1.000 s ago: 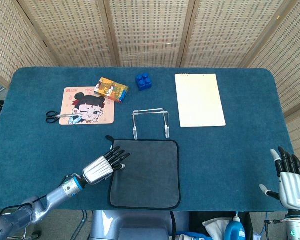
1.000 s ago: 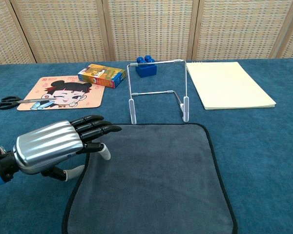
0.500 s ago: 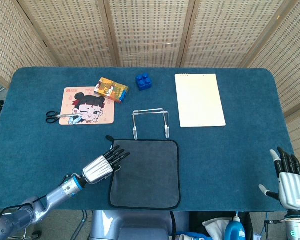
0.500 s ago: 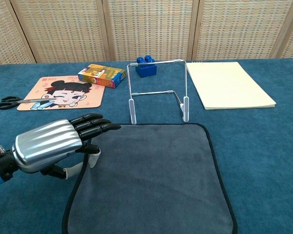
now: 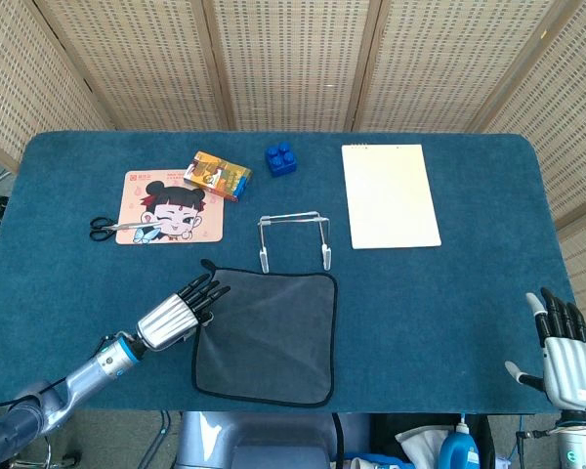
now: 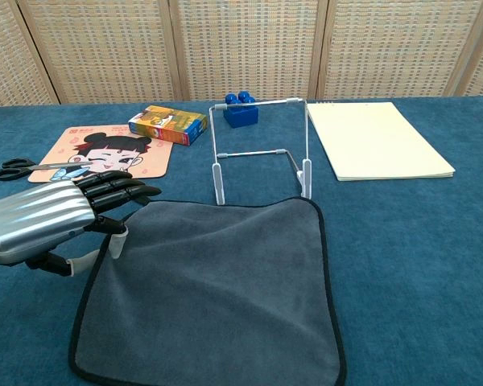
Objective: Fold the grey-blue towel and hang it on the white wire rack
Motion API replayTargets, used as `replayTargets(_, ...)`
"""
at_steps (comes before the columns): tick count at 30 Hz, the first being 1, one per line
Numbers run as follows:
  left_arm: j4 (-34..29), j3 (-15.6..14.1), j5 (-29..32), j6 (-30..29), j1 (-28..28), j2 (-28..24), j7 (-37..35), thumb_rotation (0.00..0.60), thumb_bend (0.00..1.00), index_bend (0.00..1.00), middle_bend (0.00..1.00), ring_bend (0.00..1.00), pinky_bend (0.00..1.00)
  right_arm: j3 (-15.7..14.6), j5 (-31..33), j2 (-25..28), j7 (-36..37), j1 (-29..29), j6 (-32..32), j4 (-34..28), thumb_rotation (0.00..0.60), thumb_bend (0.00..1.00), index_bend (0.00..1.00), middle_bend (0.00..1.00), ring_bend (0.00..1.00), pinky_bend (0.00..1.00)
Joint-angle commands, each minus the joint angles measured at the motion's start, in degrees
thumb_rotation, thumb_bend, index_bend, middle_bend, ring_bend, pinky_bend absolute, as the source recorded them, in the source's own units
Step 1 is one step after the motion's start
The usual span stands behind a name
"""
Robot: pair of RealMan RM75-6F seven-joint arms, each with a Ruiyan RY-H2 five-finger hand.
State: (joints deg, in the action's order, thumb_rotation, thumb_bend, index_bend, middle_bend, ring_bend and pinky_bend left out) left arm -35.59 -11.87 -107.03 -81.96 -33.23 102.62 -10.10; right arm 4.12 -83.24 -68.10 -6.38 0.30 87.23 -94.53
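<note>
The grey-blue towel [image 5: 269, 332] [image 6: 217, 281] lies flat with a few wrinkles near the table's front edge, slightly skewed. Its far edge is just in front of the white wire rack [image 5: 293, 239] [image 6: 262, 149], which stands upright. My left hand [image 5: 176, 313] [image 6: 56, 221] is at the towel's far left corner. It pinches the towel's left edge between the thumb and the fingers. My right hand [image 5: 565, 357] hangs off the table's front right corner, fingers spread and holding nothing. It appears only in the head view.
A cartoon mouse pad [image 5: 171, 207] with scissors [image 5: 112, 228] at its left edge lies at the back left. A colourful box [image 5: 218, 176] and a blue brick [image 5: 281, 157] sit behind the rack. A cream notepad [image 5: 389, 193] lies at the right.
My left hand has pulled to the left and the towel slid with it, now skewed and wrinkled. The right hand has barely moved.
</note>
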Motion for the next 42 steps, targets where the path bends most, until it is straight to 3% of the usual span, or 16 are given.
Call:
replayTargets(1,1.3,-0.6,0.1,-0.6,0.7,-1.0,-1.2,0.6,0.52,0.74,0.0,0.0,0.0,-0.1,-0.1,-0.1,-0.4,0.1,0.0,-0.3,0.6,0.0,0.0,0.0,0.0,0.0)
replayTargets(14,7.2,-1.5,1.6,-3.4,4.8,-6.3,-7.5,0.6,0.52,0.74,0.0,0.0,0.0,-0.3,0.0,-0.7,-2.3,0.2,-0.2,-0.5,0.6,0.0,0.0,0.0,0.0,0.0)
replayTargets(29,13.4,-2.8,2.3,-4.0,9.2,-8.1,-11.6,0.6,0.51,0.74,0.0,0.0,0.0,-0.3,-0.2,-0.6,-1.9,0.2,-0.3,-0.5,0.6,0.0,0.0,0.0,0.0,0.0)
replayTargets(38,8.2,-0.3,1.6,-8.8,5.4,-6.7,-7.6,0.6,0.52,0.73,0.0,0.0,0.0,-0.3,-0.7,-0.1,-0.9,0.1,0.2,-0.8,0.6,0.0,0.0,0.0,0.0,0.0)
replayTargets(42,1.1,0.7,0.3,-8.3,1.8,-6.5,-1.4,0.6,0.52,0.73,0.0,0.0,0.0,-0.3,-0.6,0.3,0.1,-0.1,0.4,-0.8,0.6,0.0,0.0,0.0,0.0,0.0)
